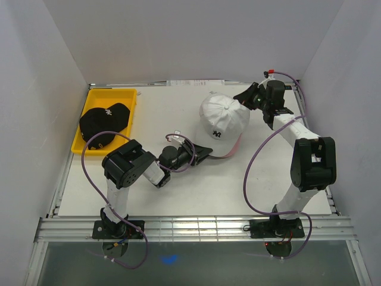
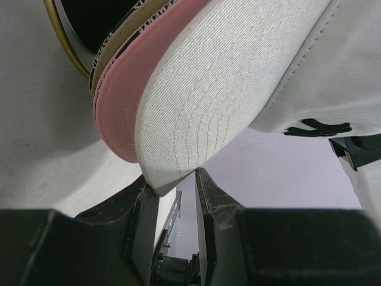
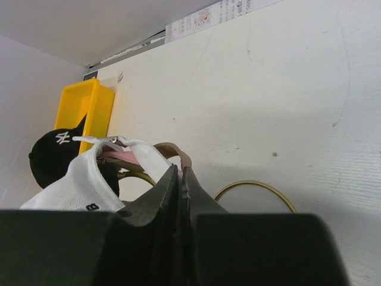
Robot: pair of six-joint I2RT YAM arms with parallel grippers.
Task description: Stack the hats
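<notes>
The white hat sits right of centre on top of a pink hat and a tan hat; their brims fan out under its white brim. My left gripper is at that brim's front tip. Its jaws are open a narrow way, and the tip rests at their mouth. My right gripper is shut at the back of the stack. Its tips lie against the white and tan straps, with nothing seen pinched. The black hat lies in the yellow tray.
The yellow tray stands at the back left by the left wall. A gold wire stand is under the stacked hats, and its base ring lies on the table. White walls enclose three sides.
</notes>
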